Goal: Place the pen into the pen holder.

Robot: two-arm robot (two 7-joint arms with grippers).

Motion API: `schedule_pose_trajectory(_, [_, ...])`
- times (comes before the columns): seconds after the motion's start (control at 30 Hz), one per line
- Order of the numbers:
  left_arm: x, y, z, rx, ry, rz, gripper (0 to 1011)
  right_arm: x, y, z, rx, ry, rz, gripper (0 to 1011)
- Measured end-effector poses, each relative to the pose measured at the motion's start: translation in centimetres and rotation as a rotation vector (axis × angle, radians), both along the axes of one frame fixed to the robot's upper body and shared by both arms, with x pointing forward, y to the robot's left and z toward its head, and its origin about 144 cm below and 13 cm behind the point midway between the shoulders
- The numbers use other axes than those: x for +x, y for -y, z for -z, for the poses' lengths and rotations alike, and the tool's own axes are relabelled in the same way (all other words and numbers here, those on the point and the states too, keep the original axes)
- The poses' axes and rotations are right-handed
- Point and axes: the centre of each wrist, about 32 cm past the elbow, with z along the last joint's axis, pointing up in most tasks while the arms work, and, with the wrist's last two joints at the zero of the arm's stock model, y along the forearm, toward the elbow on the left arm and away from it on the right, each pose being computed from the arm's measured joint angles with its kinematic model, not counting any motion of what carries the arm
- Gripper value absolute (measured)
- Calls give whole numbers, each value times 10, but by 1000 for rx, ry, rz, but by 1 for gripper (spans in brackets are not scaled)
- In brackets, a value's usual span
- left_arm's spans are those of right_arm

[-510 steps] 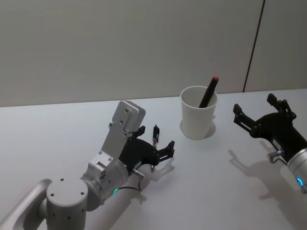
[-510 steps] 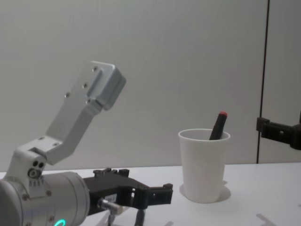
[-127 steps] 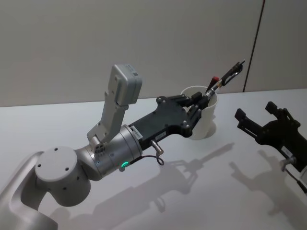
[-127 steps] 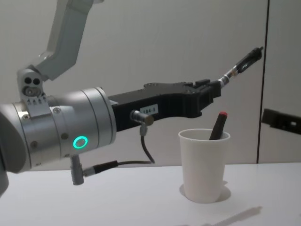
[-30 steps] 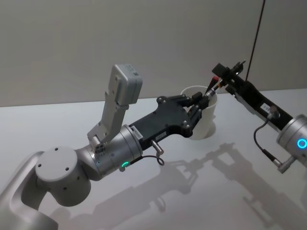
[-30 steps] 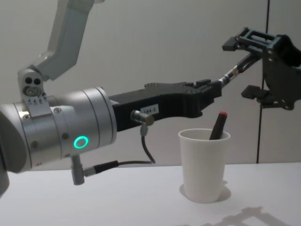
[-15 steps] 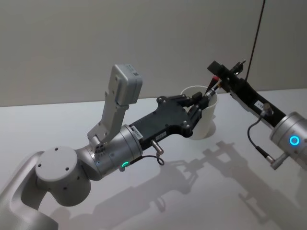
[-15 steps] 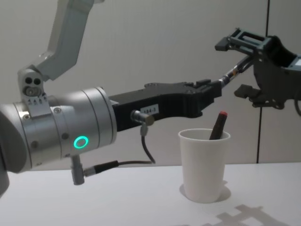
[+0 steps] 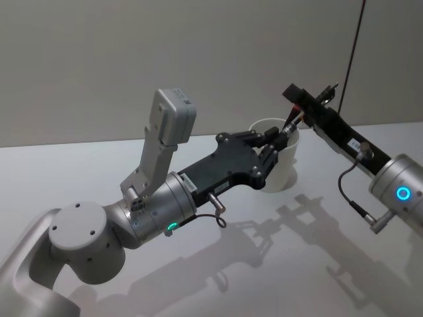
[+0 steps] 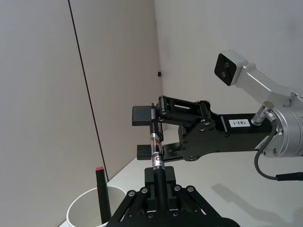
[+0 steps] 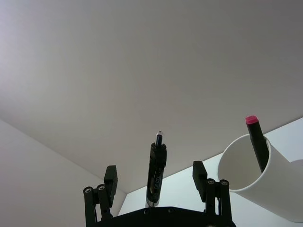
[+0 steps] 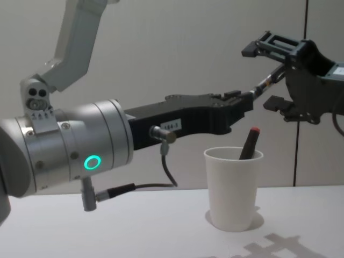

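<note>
Broadly, a pale grey desk (image 9: 79,172) fills the lower half of the head view, with a plain wall behind it. The left arm (image 9: 158,211) is the biggest thing on show, rising from the lower left of that view and reaching up toward the centre right. The right arm (image 9: 396,195) comes in from the right edge and slants up toward the upper right of centre.

The left gripper (image 9: 277,140) is clamped on the lower end of the pen (image 12: 266,80), holding it in the air above and slightly in front of the pen holder's rim; the pen slants up to the right in the chest view. The right gripper (image 12: 269,75) sits around the pen's upper end with its fingers spread apart, one on each side, neither touching it; the right wrist view shows the pen (image 11: 157,170) standing in the gap between them.

The pen holder (image 12: 233,188), a white paper cup, stands upright on the desk at the lower centre right of the chest view, below both grippers. A dark red-capped pen (image 12: 249,142) already leans inside it, its cap poking above the rim.
</note>
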Motion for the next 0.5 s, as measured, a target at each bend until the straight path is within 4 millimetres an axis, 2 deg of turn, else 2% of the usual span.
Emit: schedule_pose_trajectory(0.5, [0, 0, 0, 0, 0, 0, 130, -3, 5, -1, 19, 10, 16, 1001])
